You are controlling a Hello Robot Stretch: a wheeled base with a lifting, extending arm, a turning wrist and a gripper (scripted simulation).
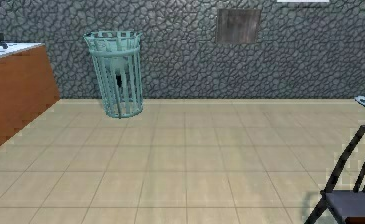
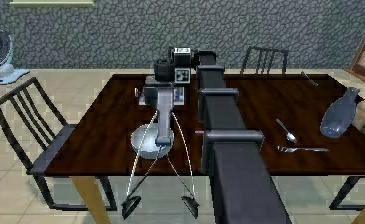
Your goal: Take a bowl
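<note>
Dark wooden table [image 2: 100, 100] bears a grey round bowl [image 2: 146, 143] near its nearer edge, by the gripper [image 2: 161, 205] — whether it holds anything cannot be told. Beige tiled floor [image 1: 180, 150] lies open ahead.

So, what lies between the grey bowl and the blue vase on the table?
In the arm side view, the arm's dark bar crosses between bowl and vase; two pieces of cutlery lie nearer the vase.

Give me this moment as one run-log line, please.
pincer near grey round bowl | bowl on dark wooden table | held: cannot tell
</note>
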